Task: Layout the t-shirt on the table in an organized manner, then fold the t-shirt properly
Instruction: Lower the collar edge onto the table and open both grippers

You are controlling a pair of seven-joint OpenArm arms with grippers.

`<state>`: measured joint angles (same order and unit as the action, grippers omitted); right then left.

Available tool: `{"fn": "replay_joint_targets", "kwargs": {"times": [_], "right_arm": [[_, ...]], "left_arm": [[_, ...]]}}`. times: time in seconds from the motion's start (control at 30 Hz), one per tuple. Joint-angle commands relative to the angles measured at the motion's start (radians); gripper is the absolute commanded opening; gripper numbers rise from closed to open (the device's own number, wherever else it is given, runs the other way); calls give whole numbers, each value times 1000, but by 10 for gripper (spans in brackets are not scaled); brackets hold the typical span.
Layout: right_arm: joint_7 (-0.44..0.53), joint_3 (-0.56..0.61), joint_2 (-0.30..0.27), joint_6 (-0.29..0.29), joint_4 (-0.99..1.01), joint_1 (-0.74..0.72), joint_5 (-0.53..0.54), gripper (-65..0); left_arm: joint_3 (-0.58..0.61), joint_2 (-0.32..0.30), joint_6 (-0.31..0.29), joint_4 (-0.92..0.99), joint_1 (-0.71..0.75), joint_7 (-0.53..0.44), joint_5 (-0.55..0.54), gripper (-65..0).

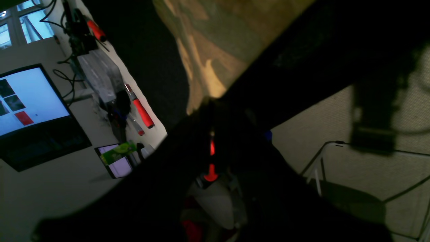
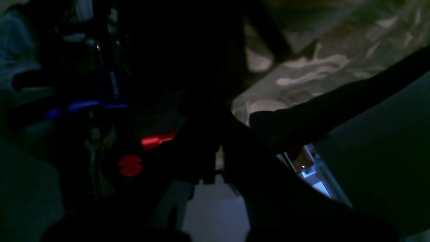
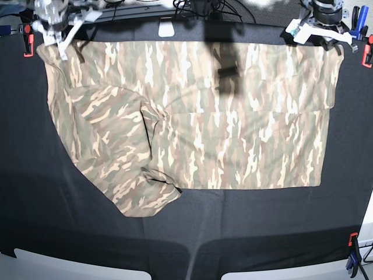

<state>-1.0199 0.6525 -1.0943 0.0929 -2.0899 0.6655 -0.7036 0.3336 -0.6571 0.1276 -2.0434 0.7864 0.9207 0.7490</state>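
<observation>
The shirt [image 3: 192, 122] lies spread across the black table [image 3: 245, 233], its far edge up by the table's far rim, where both grippers sit at its corners. The right gripper [image 3: 55, 32] is on one far corner, the left gripper [image 3: 317, 32] on the other, both clamped tight, and by the look of it each is pinching cloth, though the wrist views are too dark to confirm. One sleeve [image 3: 125, 169] is bunched and skewed near the front. My read: keep tension even between the two corners, draw the far edge straight, then flatten that sleeve before any fold.
</observation>
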Motion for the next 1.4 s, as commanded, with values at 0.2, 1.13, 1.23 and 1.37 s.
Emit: {"fn": "replay_joint_targets", "kwargs": {"times": [0.2,1.13,1.23,1.37], "right_arm": [[-66,-5,-19,-3,-16,36,-82,-650],[-126,-3,6,181,-16,36,-104,-504],[-119,-3,23,190,-16,34,-112,-382],[-106,-3,76,279,-16,33,-196,-379]], "left_arm": [[-5,-11,14,-18,9,2,18,-650],[-5,-3,4,-18,8,2,-89,-387],[-5,-3,5,-18,8,2,-88,-388],[-5,-3,34,-23,8,16,-85,-388]]}}
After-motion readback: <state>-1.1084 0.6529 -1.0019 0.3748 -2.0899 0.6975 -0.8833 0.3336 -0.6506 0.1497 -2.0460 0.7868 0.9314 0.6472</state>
